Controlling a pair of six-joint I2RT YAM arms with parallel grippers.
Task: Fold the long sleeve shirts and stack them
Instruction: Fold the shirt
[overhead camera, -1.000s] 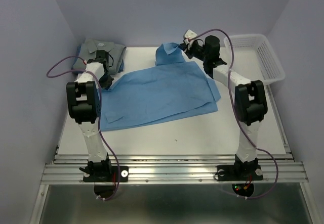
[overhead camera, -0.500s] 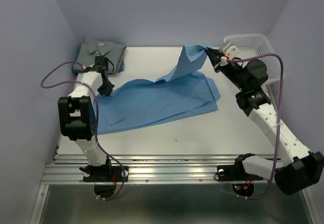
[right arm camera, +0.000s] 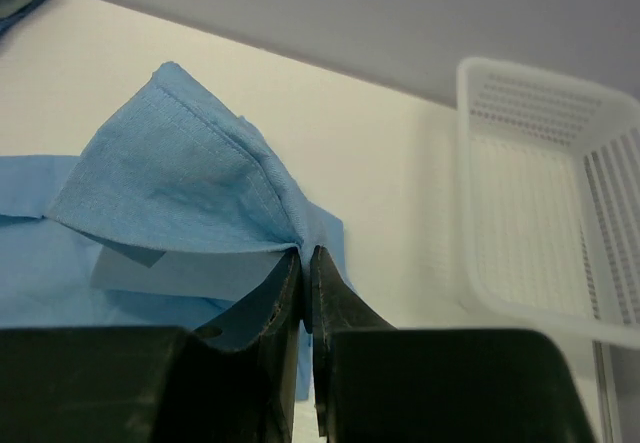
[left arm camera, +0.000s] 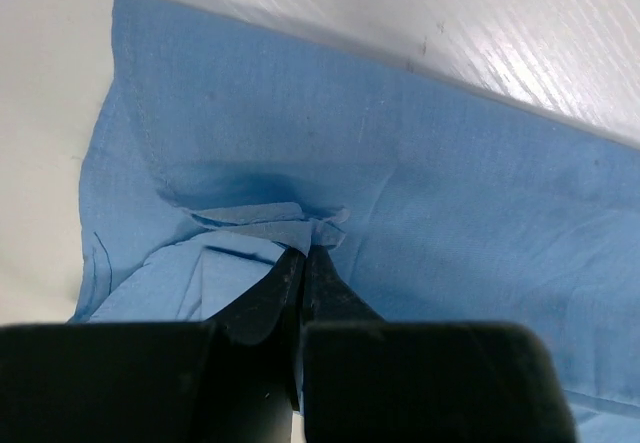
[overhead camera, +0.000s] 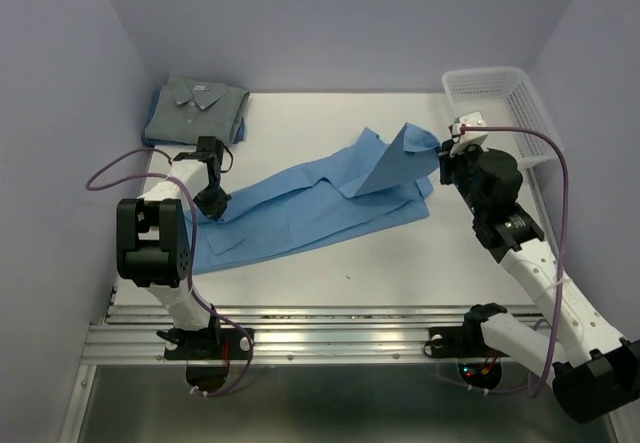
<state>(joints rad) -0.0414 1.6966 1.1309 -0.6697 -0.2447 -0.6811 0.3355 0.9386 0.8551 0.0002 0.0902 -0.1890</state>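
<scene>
One shirt looks done: your grey shirt (overhead camera: 195,108) lies folded at the far left. The light blue shirt (overhead camera: 300,213), in the middle, is only partly folded, with the left gripper (overhead camera: 213,201) and right gripper (overhead camera: 446,155) each pinched tight on its cloth.

Bright, even light; foreground seemingly blurred

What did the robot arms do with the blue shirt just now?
The right gripper, shut on a flap of the light blue cloth shirt, swung right and toward the near edge, dragging that flap across. The left gripper, pinching the shirt's left edge, pulled it nearer too. The folded grey shirt and white plastic mesh basket stayed put.
</scene>
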